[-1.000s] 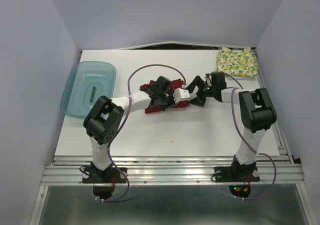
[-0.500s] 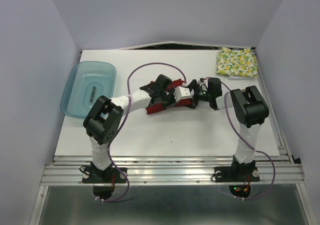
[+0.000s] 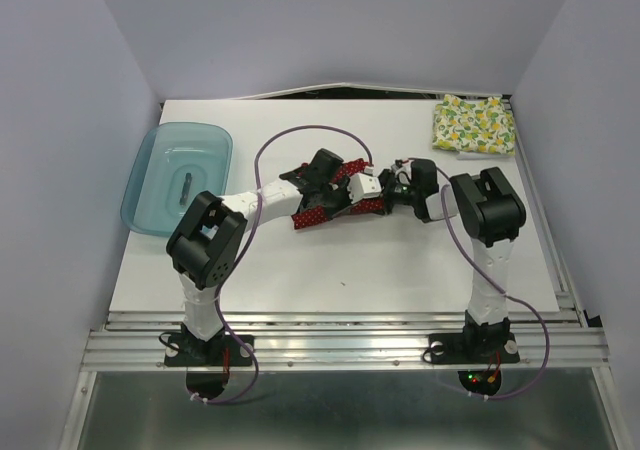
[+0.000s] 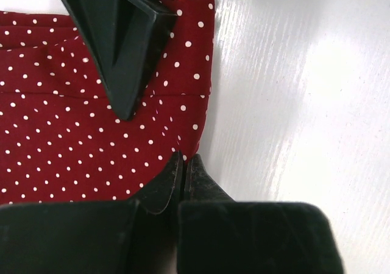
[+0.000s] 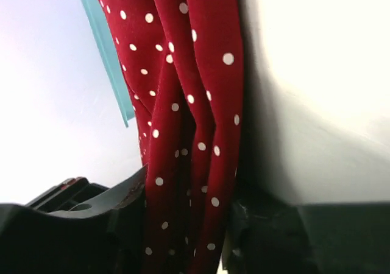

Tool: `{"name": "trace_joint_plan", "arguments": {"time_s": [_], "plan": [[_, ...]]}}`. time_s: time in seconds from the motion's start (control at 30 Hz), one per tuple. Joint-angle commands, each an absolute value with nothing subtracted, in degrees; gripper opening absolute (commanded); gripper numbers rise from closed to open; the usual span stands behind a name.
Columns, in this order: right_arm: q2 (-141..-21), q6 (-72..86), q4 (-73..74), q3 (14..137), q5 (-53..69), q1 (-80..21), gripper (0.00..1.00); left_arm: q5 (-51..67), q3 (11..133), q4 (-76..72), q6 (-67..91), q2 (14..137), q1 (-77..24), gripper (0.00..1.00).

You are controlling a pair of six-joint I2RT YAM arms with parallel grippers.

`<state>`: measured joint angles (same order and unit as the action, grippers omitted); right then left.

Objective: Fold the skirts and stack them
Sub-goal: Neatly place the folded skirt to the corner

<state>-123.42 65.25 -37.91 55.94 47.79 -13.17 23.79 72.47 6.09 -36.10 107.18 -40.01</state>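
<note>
Right jaws have closed in, seemingly pinching the red skirt (image 4: 61, 134); left jaws clamp its edge.

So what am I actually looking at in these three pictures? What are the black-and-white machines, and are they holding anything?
They are two robot arms, the left arm and the right arm, bolted at the near edge of a white table. Each ends in a two-finger gripper. The wide picture comes from a fixed camera above and behind them. The two close-ups come from small cameras on the wrists, each looking along its own fingers.

On the table lie a dark red polka-dot skirt in the middle, a cream fruit-print skirt at the far right corner, and a blue plastic tray on the left.

The left gripper is pinched shut on the red skirt's edge. The right gripper has bunched folds of the same skirt clamped between its fingers.
</note>
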Motion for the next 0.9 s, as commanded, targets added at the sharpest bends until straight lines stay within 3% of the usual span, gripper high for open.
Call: {"name": "trace_joint_plan", "arguments": {"time_s": [0.0,0.07,0.13,0.3,0.33,0.4,0.43,0.6,0.63,0.87], "plan": [[-125.95,64.6,-34.28,55.63,45.7,-13.97,0.33,25.4,74.62,5.8,-36.47,107.05,-39.73,0.0],[-125.86,64.08,-34.28,55.98,45.97,-13.97,0.22,25.31,74.71,5.8,-36.39,107.05,-39.73,0.0],[-125.51,63.37,-34.1,56.51,46.4,-13.97,0.03,25.14,74.71,5.71,-36.21,106.88,-39.73,0.04],[-122.88,54.25,-24.32,59.49,45.18,-13.97,0.01,24.17,74.01,5.45,-32.98,103.63,-39.03,0.35],[-122.18,52.05,-21.74,61.59,42.74,-13.97,0.01,24.26,73.83,5.45,-32.09,101.45,-38.68,0.48],[-120.15,45.64,-17.68,63.45,40.53,-13.97,0.01,24.87,73.3,5.71,-29.89,99.06,-37.71,0.51],[-119.45,42.74,-12.27,64.68,37.39,-13.97,0.01,25.22,73.13,5.89,-27.79,96.53,-36.57,0.67],[-117.69,24.89,4.64,75.66,26.38,-13.97,0.01,23.21,71.46,6.68,-23.91,90.62,-33.58,0.69],[-117.6,21.22,7.53,76.72,23.5,-13.97,0.01,21.9,70.67,6.42,-22.34,89.48,-32.44,0.76],[-117.6,8.36,13.53,84.71,13.81,-13.97,0.01,26.19,69.7,6.59,-18.02,89.38,-26.46,0.76]]}}
